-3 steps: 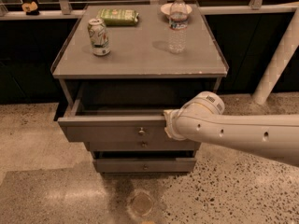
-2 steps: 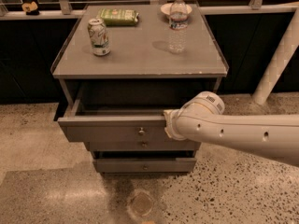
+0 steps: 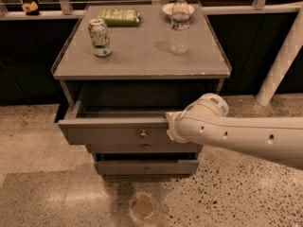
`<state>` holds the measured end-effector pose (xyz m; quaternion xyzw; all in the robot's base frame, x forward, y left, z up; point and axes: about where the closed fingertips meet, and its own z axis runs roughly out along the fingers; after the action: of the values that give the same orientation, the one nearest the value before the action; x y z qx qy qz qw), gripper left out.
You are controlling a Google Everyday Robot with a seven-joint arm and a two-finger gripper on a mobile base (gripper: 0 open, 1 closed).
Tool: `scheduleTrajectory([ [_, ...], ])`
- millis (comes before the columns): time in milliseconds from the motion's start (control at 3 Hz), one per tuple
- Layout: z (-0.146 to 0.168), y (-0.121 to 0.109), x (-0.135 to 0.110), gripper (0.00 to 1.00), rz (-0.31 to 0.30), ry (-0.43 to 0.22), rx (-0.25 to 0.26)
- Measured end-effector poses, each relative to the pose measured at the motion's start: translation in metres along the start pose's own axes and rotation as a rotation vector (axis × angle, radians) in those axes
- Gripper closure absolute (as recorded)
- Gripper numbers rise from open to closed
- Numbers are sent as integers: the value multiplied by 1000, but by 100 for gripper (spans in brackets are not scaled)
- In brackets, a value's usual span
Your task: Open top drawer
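Observation:
The grey three-drawer cabinet stands in the middle of the camera view. Its top drawer is pulled well out, with a small brass knob at the centre of its flat front. The inside of the drawer is dark and I cannot see any contents. My white arm reaches in from the right. My gripper is at the right part of the drawer front, just right of the knob, and is hidden behind the wrist. Two narrower drawers sit below.
On the cabinet top stand a soda can, a green snack bag, a clear water bottle and a small bowl. A white post leans at the right. The speckled floor lies in front.

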<state>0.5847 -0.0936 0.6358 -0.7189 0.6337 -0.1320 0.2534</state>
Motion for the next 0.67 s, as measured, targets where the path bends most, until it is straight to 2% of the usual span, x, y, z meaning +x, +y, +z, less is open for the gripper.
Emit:
scheduleTrajectory([
  [667, -9, 0, -4, 100, 22, -12, 8],
])
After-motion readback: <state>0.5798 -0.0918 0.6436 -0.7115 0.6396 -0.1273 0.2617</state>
